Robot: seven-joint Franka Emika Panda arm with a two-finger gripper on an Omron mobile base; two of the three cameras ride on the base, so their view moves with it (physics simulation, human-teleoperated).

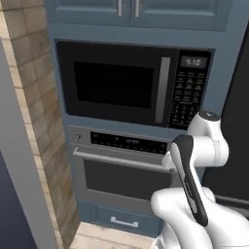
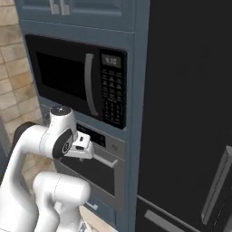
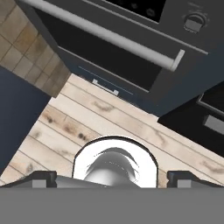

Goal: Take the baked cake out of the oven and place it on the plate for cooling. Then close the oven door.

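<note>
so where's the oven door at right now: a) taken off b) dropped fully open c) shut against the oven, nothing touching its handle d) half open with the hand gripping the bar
c: the oven door sits flush under the control strip with its silver bar handle free, and in the hand view the hand has its fingertips spread wide, apart from the handle.

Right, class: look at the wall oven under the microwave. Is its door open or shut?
Shut. The oven door stands upright and flush with the front below the control strip, its bar handle level across the top; no racks show.
</note>
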